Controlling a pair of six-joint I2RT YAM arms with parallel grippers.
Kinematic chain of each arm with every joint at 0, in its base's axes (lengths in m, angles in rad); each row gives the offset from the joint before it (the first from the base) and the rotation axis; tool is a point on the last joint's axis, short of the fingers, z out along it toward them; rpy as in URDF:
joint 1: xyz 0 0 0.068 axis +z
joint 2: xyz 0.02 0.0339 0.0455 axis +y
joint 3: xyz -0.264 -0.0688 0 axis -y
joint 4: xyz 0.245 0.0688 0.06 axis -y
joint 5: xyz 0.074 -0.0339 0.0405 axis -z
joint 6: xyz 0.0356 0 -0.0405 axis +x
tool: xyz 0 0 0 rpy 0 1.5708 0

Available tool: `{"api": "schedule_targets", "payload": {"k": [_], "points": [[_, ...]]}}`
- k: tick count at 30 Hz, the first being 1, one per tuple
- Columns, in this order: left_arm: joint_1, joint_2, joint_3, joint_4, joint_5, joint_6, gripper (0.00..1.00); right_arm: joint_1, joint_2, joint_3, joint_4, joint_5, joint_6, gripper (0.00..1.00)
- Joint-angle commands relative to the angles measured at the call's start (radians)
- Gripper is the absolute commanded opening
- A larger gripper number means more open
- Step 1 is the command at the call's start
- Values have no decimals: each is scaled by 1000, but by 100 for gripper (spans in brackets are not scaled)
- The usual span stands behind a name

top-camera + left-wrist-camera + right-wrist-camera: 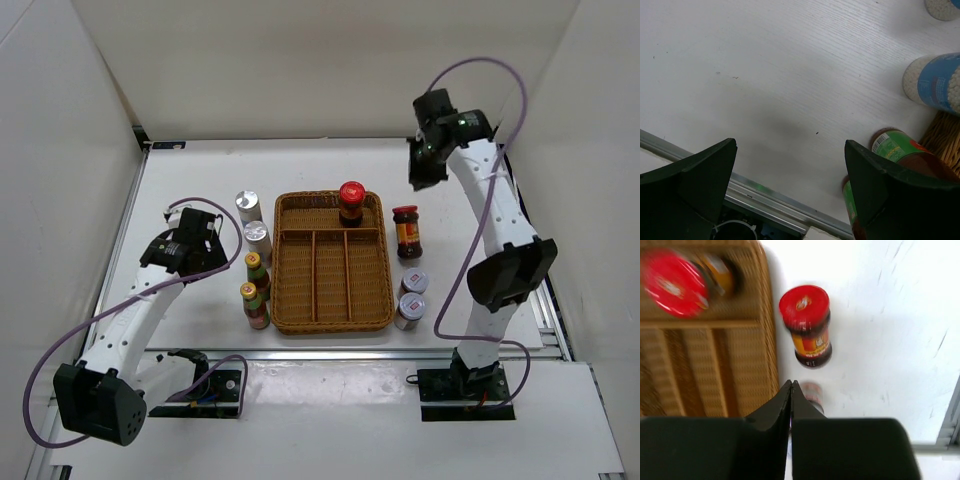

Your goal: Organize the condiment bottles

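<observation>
A dark red-capped bottle stands in the wicker tray's back compartment; its twin lies on the table right of the tray. Two grey-capped bottles stand at the tray's right front. Two silver-capped bottles and two slim bottles stand left of the tray. My left gripper is open and empty, left of the slim bottles. My right gripper is shut and empty, high above the red-capped bottle on the table.
White walls enclose the table on three sides. A metal rail runs along the near table edge below my left gripper. The tray's three long front compartments hold nothing. A grey-capped bottle peeks past my right gripper.
</observation>
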Motion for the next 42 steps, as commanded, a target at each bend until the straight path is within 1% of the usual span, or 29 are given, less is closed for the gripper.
{"api": "schedule_targets", "payload": {"k": [1,3,5,6,7,8,10,11,14,16,17,19,22,24,26,30,32,37,42], "points": [[-3,-7,3,11,8,-5,100,-3,16,189,-51,60,22,0],[-3,-7,3,20,8,-5,100,-3,77,276,-57,60,13,0],[-13,-7,-6,20,17,4,100,-3,167,385,-112,73,13,0],[-13,-7,-6,20,17,4,100,-3,196,469,-166,74,13,0],[-13,-7,-6,20,17,4,100,-3,221,499,-190,74,13,10],[-13,-7,-6,20,17,4,100,-3,258,516,-206,63,4,24],[-22,-7,-6,20,17,4,100,-3,286,516,-206,63,-6,60],[-22,-7,-6,20,17,4,100,-3,307,503,-206,63,-6,84],[-22,-16,-6,20,17,4,100,-52,371,512,-197,15,-15,93],[-22,-16,-6,20,17,4,100,-67,439,539,-186,-23,-27,96],[-22,-16,-6,20,17,4,100,-67,463,574,-176,-67,-36,100],[-22,-16,-6,20,17,4,100,-80,532,608,-175,-83,-46,100],[-22,-16,-6,20,8,4,100,-90,594,627,-175,-83,-46,100],[-22,-16,-6,20,8,4,100,-100,628,627,-175,-110,-46,100],[-22,-16,-6,20,8,4,100,-100,648,627,-175,-152,-56,100],[-22,-16,-6,20,8,4,100,-100,675,599,-175,-183,-56,99],[-22,-16,-6,20,8,4,100,-100,675,558,-175,-183,-56,99],[-22,-16,-6,20,8,4,100,-100,657,443,-155,-183,-56,94],[-22,-7,-6,20,8,4,100,-100,637,303,-85,-183,-56,90]]}}
